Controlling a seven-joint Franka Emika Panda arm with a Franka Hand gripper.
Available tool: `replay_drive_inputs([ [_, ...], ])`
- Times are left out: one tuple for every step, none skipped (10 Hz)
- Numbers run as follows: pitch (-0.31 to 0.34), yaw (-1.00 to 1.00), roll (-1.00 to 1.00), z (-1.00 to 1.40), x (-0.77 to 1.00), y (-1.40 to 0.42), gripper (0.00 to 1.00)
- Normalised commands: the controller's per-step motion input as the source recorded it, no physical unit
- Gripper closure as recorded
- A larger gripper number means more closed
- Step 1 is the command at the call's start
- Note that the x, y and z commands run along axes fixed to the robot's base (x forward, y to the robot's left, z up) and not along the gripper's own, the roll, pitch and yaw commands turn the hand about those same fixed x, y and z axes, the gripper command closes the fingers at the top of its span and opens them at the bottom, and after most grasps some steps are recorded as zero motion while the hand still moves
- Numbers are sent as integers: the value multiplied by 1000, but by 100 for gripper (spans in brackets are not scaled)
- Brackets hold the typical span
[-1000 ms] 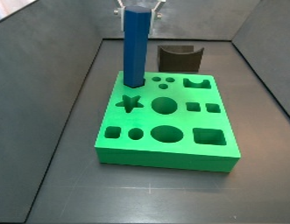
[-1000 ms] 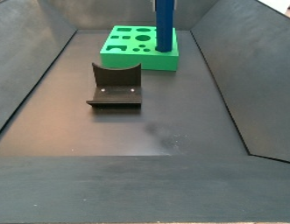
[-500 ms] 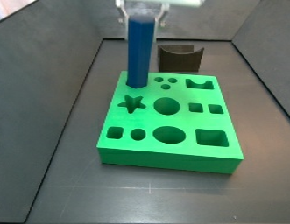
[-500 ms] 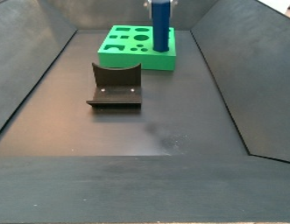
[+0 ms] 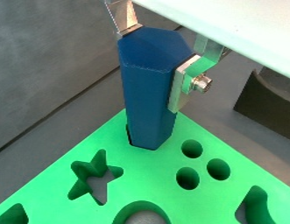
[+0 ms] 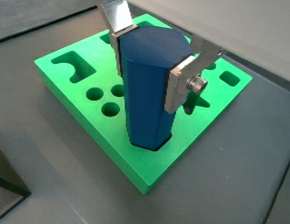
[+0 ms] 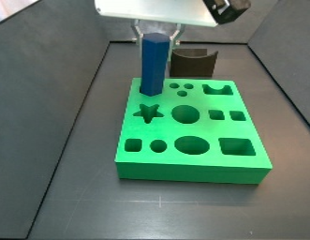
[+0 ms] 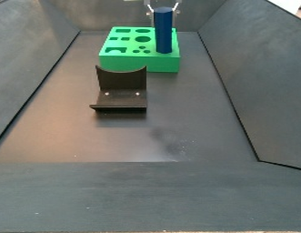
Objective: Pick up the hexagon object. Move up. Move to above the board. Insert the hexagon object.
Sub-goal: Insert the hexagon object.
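The tool (image 5: 157, 54) has flat silver finger plates (image 6: 182, 80), one fastened by a round screw, under a white housing (image 7: 151, 9) with a black fitting.

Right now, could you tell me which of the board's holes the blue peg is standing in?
The corner hole beside the star hole. The peg, held in the gripper, sits with its foot in the board; every other hole shows empty.

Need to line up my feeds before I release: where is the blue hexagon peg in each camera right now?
Wrist view: the hexagon object stands centre frame, its lower end in a corner hole of the board, the gripper clamped on it.
Wrist view: centre, near the board's corner.
Side view: upper middle, at the board's far left corner.
Side view: top, right of centre.
Shared landmark: the star hole.
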Motion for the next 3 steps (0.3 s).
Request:
replay_drive_inputs([
  [0, 0, 0, 0, -20, 0, 100],
  [11, -6, 29, 0, 0, 0, 100],
  [0, 0, 0, 0, 0, 0, 100],
])
